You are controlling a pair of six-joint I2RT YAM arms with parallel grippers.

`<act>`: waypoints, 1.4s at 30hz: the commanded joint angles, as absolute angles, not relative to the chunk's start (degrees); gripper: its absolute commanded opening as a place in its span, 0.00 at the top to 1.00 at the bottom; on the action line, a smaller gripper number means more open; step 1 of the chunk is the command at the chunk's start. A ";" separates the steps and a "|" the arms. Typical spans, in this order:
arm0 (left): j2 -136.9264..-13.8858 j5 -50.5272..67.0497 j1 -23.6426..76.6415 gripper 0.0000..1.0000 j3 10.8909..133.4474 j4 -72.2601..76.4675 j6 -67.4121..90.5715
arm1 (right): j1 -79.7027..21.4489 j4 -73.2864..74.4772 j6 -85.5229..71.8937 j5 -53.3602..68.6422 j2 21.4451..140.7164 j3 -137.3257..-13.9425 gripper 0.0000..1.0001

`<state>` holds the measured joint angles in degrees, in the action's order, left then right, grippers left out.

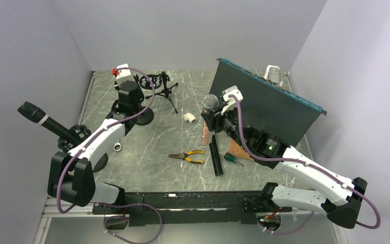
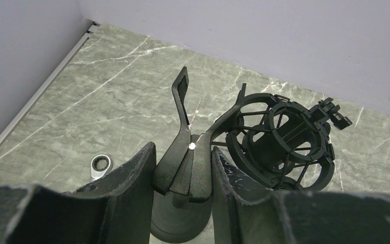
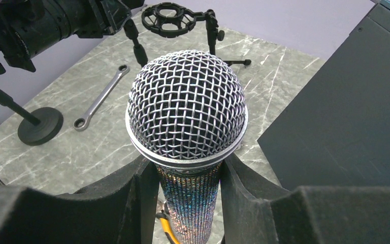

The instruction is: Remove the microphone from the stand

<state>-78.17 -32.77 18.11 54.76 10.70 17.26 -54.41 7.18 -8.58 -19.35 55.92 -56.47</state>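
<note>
Closed on the sparkling handle of the microphone (image 3: pixel 187 107), just under its wire-mesh head, the right jaws hold it upright (the handle fills the whole gap between them). Seen from above, it hangs over the middle of the bench (image 1: pixel 157 137), just in front of a dark slanted panel (image 1: pixel 264 104) and well apart from the stand (image 2: pixel 183 157). The left jaws are closed on the black clip of this stand, near the far left corner; a shock mount (image 2: pixel 282 140) is just beside.
</note>
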 commanded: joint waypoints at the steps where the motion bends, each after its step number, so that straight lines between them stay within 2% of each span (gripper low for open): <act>1: -80.51 -26.12 18.79 1.00 52.79 0.42 21.28 | -54.58 3.22 -8.61 -19.12 54.74 -56.95 1.00; 6: -78.85 -25.00 18.76 0.91 52.61 -1.72 22.66 | -54.58 3.02 -9.00 -18.69 54.60 -56.68 1.00; 15: -80.60 -25.75 18.72 0.97 50.30 -1.15 23.02 | -54.58 2.94 -9.57 -18.20 54.29 -56.39 1.00; 26: -81.01 -24.55 18.70 0.95 48.57 -1.18 24.31 | -54.58 2.87 -11.42 -17.43 54.19 -55.65 1.00; 29: -79.85 -23.95 18.76 0.82 51.27 -4.48 24.36 | -54.56 2.90 -12.30 -16.70 55.04 -55.84 1.00; 34: -75.50 -23.35 18.72 0.50 56.07 -10.30 24.92 | -54.51 3.38 -15.20 -15.74 56.64 -56.07 1.00; 40: -69.14 -21.24 18.39 0.26 61.49 -18.16 25.10 | -54.54 4.21 -19.19 -13.53 58.73 -56.48 1.00; 42: -66.51 -18.34 18.37 0.20 62.58 -19.81 24.85 | -54.45 4.42 -20.91 -12.20 60.24 -56.91 1.00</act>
